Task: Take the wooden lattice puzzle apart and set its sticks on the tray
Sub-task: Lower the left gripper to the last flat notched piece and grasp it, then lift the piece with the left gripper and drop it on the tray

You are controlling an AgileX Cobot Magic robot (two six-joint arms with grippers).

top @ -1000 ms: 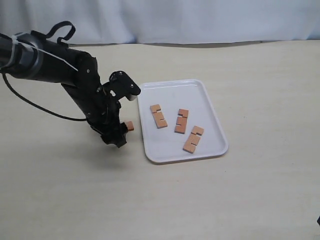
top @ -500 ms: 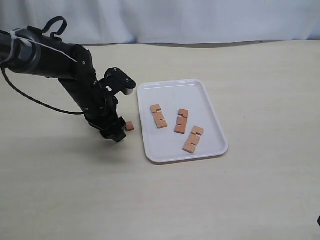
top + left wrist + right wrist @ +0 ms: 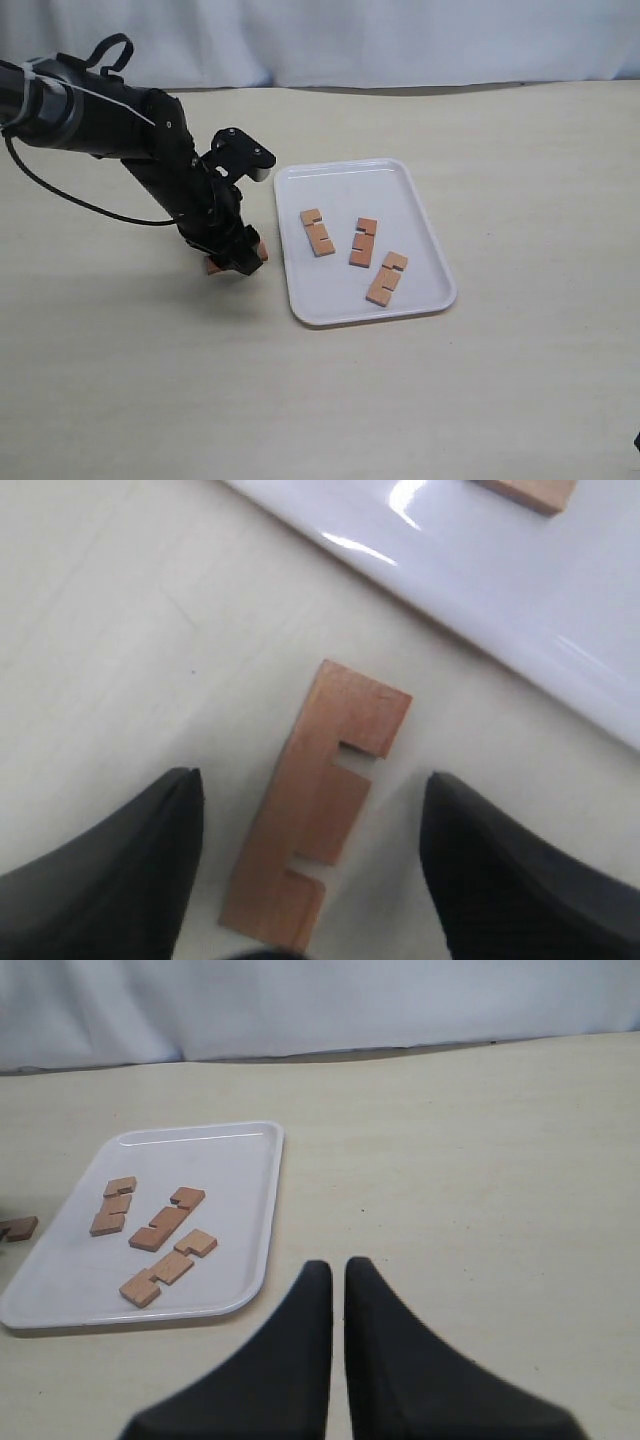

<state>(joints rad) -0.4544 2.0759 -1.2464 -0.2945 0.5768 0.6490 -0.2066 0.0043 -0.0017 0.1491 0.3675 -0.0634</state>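
Observation:
No assembled lattice puzzle shows; its sticks lie apart. Three notched reddish-brown sticks rest flat on the white tray: one on its left side, one in the middle, one nearer the front. The fourth stick lies flat on the table just left of the tray, with only its ends showing past the arm in the exterior view. My left gripper hangs over it, open, a finger on either side and not touching it. My right gripper is shut on nothing, above bare table to the right of the tray.
The tray's long left rim runs close beside the loose stick. A pale curtain closes off the table's far edge. The left arm's black cable trails over the table at the far left.
My left gripper has shifted slightly right, toward the tray, and now straddles the loose stick, whose left end has come into view. The sticks on the tray have not moved.

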